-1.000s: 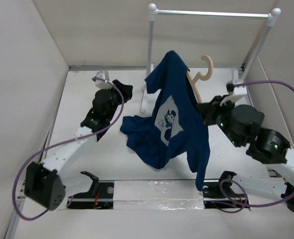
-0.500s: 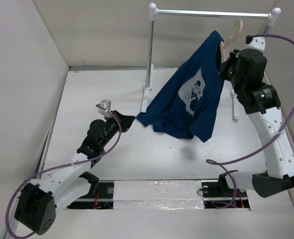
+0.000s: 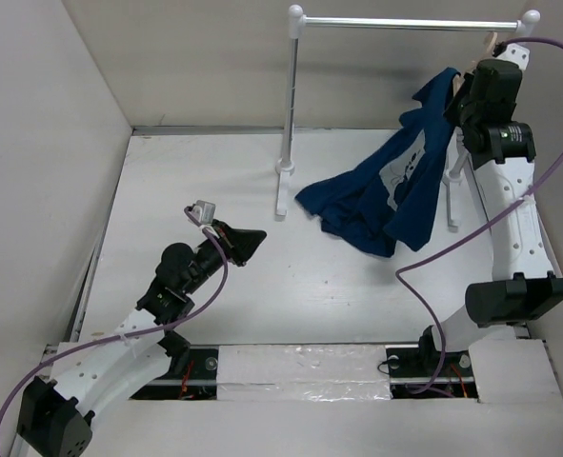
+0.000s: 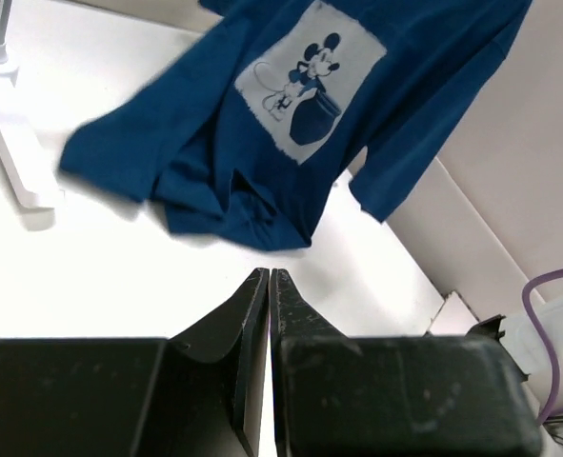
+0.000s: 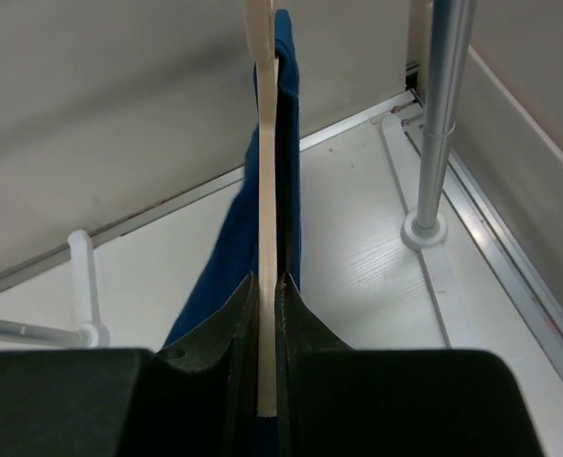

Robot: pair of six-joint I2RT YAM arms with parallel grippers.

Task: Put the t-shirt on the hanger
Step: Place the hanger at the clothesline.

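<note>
The white table carries a rack at its far side, with a silver bar running across the top between two white posts.

The t-shirt hangs in a long slant on the right. Its top is up near the right end of the bar, and its lower folds trail down and leftwards until they rest on the table. From the left wrist its chest print faces the left arm.

The hanger is edge-on to the right wrist camera. Its long axis runs straight away from the fingers, with the blue cloth lying against its far side. The right gripper is clamped on the thin lower edge of the hanger.

From above, the hook sits just under the bar, close beside the right post. Any hooking move therefore seems to need a lift up and over the bar. I cannot tell whether both shoulders sit on the frame.

The left gripper is high above the table and well apart from the t-shirt, with its fingers pressed together on nothing. The right arm is plainly the nearer one.
</note>
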